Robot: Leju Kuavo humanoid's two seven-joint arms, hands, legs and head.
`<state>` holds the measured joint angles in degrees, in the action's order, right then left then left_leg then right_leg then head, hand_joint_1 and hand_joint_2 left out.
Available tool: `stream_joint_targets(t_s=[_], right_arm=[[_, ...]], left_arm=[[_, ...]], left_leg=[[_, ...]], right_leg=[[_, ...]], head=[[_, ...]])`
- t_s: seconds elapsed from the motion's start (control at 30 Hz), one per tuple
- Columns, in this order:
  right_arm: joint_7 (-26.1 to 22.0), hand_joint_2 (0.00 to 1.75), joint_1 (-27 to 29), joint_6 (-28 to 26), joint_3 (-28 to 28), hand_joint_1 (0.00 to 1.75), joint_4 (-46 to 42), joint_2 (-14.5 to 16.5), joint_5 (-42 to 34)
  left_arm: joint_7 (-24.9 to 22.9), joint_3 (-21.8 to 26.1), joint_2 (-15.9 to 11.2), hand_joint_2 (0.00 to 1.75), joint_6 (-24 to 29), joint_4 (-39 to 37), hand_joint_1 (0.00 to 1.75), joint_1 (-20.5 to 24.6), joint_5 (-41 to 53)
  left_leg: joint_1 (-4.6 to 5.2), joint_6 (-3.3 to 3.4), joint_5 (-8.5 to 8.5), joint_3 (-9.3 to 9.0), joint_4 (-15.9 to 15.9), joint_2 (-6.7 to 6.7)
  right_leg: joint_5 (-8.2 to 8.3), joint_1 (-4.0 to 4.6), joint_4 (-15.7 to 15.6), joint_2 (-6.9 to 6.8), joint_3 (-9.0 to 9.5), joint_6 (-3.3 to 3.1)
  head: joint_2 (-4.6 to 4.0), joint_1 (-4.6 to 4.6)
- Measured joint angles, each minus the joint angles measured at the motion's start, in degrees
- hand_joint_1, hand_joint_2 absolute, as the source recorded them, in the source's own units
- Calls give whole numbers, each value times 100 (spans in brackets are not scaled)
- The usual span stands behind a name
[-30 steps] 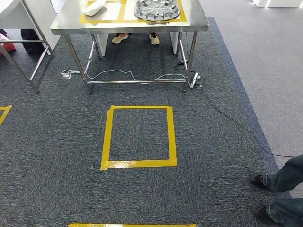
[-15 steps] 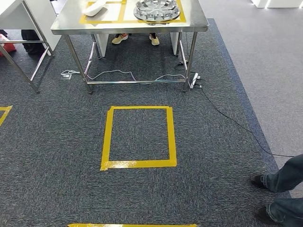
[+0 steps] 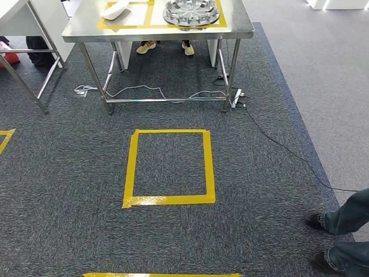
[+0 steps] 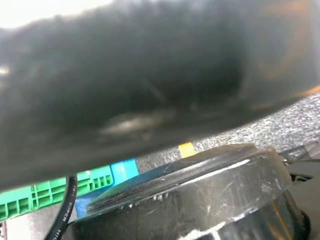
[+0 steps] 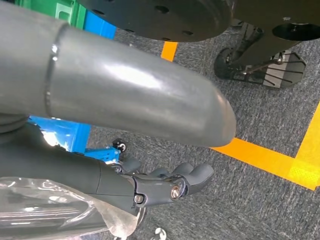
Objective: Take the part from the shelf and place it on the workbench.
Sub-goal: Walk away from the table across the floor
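In the head view we look down at the long shiny steel workbench (image 3: 244, 26), far ahead of us across the grey carpet. A round silver wheel-like piece (image 3: 190, 11) and a curved white piece (image 3: 115, 10) lie on it inside yellow tape frames. A square of yellow tape (image 3: 169, 199) marks the floor between us and the bench. A person's legs in jeans (image 3: 348, 216) stand off to the right.

In the left wrist view a big dark blurry shape (image 4: 151, 75) sits close to the camera. We cannot tell if the left hand is holding, closed or loose. A green plastic crate (image 4: 37, 197) lies beyond the shape.

In the right wrist view we see a thick grey pipe-like piece and the right hand (image 5: 113, 177), with its dark fingers (image 5: 188, 177) gently bent. Crinkly clear plastic (image 5: 45, 210) touches the fingers on the side away from the pipe-like piece. We think this wraps the part, but we cannot tell if the fingers grip it or only lie against it.

We think the step now is the walk to the workbench. To do it well, we should step slowly, stop in the tape square, keep the arm steady so the plastic does not slip off the fingers, and stay away from the person's feet.
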<state>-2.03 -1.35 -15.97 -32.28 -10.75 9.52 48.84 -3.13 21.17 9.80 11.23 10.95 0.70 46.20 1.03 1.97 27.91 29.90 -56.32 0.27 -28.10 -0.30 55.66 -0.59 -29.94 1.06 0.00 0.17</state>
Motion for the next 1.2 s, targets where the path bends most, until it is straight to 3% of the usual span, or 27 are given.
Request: stream_joint_targets(t_s=[0.07, 0.1, 0.13, 0.2, 0.23, 0.27, 0.3, 0.4, 0.47, 0.57, 0.6, 0.67, 0.73, 0.77, 0.8, 0.83, 0.9, 0.97, 1.1, 1.13, 1.2], right_arm=[[2, 0, -2, 5, 0, 0, -1, -1, 11], [2, 0, -3, 6, 0, 0, -1, -1, 14], [2, 0, -3, 7, 0, 0, -1, -2, 16], [2, 0, 0, 9, 0, 0, 0, -3, 19], [2, 0, 6, 9, 0, 0, 0, -5, 19], [3, 0, 15, 10, 0, 0, 0, -7, 19], [3, 0, 24, 10, -1, 0, -1, -9, 19], [3, 0, 20, 11, -2, 0, -1, -13, 20], [3, 0, 6, 14, -1, 0, 0, -7, 21], [5, 0, 19, 15, -5, 0, 0, -12, 20], [5, 0, 20, 14, -8, 0, 0, -14, 20], [4, 0, 15, 15, -10, 0, 0, -15, 21], [4, 0, 23, 16, -12, 0, 0, -15, 22], [4, 0, 31, 16, -13, 0, 0, -15, 22], [4, 0, 36, 16, -15, 0, 0, -15, 22], [4, 0, 38, 15, -16, 0, 0, -15, 22], [4, 0, 33, 13, -17, 0, 0, -12, 22], [3, 0, 23, 4, -17, 0, 0, -8, 21], [3, 0, 14, -8, -19, 0, -1, -7, 21], [4, 0, 13, -10, -20, 0, -2, -8, 21], [6, 0, 14, -14, -22, 0, -2, -9, 21]], left_arm=[[5, -7, -11, 0, -17, 0, 0, 3, 17], [5, -10, -17, 0, -20, 0, 0, 6, 21], [5, -13, -21, 0, -24, 0, 0, 9, 23], [5, -20, -27, 0, -31, 0, 0, 12, 25], [5, -23, -28, 0, -35, 0, 0, 10, 25], [5, -25, -28, 0, -38, 0, 0, 7, 25], [5, -25, -28, 0, -39, 0, 0, 5, 25], [5, -26, -33, 0, -40, 0, 0, 7, 25], [5, -27, -43, 0, -39, 0, 0, 13, 25], [5, -27, -53, 0, -35, 0, 0, 12, 25], [5, -27, -56, 0, -34, 0, 0, 9, 25], [5, -28, -58, 0, -34, 0, 0, 8, 25], [5, -28, -59, 0, -31, 0, 0, 6, 25], [5, -28, -59, 0, -26, 0, 0, 1, 24], [4, -27, -58, 0, -15, 0, 0, -5, 23], [3, -27, -58, 0, -1, 0, 0, -10, 21], [1, -27, -61, 0, 33, 0, 0, -11, 17], [-1, -27, -59, 0, 60, 0, 0, -3, 16], [-2, -27, -38, 0, 90, 0, 0, -19, 19], [-2, -27, -32, 0, 96, 0, 0, -19, 20], [-3, -27, -19, 0, 105, -1, 0, -12, 24]], left_leg=[[-30, 58, -62, -16, 85, 9], [-53, 82, -103, -21, 140, 16], [-78, 99, -141, -19, 188, 24], [-90, 104, -170, 26, 200, 33], [-95, 94, -177, 51, 190, 36], [-105, 80, -181, 72, 175, 38], [-123, 58, -180, 93, 152, 39], [-172, -72, -128, 154, 6, 30], [-163, -168, -100, 186, -79, 22], [-187, -262, -93, 203, -110, 12], [-200, -289, -10, 239, -200, 10], [-208, -323, 339, 436, -695, 6], [-207, -328, 716, 748, -1477, 6], [-206, -320, 805, 855, -1758, 6], [-202, -299, 752, 852, -1791, 5], [-194, -267, 600, 746, -1596, 4], [-160, -166, 210, 357, -797, -3], [-120, -103, 62, 117, -237, -9], [-118, -59, 38, 85, -68, -9], [-132, -35, 16, 75, -32, -7], [-138, -5, -5, 72, -3, 2]], right_leg=[[-21, 7, 11, 6, -24, 39], [-115, 12, 111, 17, -82, 55], [-273, 9, 332, 30, -190, 72], [-687, -24, 1063, 48, -518, 116], [-828, -46, 1407, 49, -663, 142], [-864, -69, 1588, 48, -728, 169], [-785, -92, 1539, 47, -682, 197], [-324, -164, 459, 59, -91, 284], [-278, -166, 115, 96, 77, 232], [-267, -140, 160, 106, 53, 64], [-247, -138, 163, 102, 54, 13], [-205, -131, 160, 90, 50, -67], [-189, -102, 165, 80, 12, -95], [-188, -88, 166, 76, 1, -98], [-187, -73, 168, 77, -1, -99], [-187, -60, 168, 81, 5, -99], [-192, -39, 170, 91, 17, -91], [-194, -30, 179, 93, -5, -56], [-221, -50, 196, 87, -61, 73], [-319, -49, 333, 86, -132, 98], [-653, -47, 966, 81, -441, 135]], head=[[0, 1], [0, 12], [0, 30], [0, 63], [0, 72], [0, 71], [0, 71], [0, 87], [0, 91], [0, 60], [0, 48], [0, 10], [0, -12], [0, -14], [0, -14], [0, -14], [0, -12], [0, -9], [-1, -4], [-1, 11], [-1, 51]])
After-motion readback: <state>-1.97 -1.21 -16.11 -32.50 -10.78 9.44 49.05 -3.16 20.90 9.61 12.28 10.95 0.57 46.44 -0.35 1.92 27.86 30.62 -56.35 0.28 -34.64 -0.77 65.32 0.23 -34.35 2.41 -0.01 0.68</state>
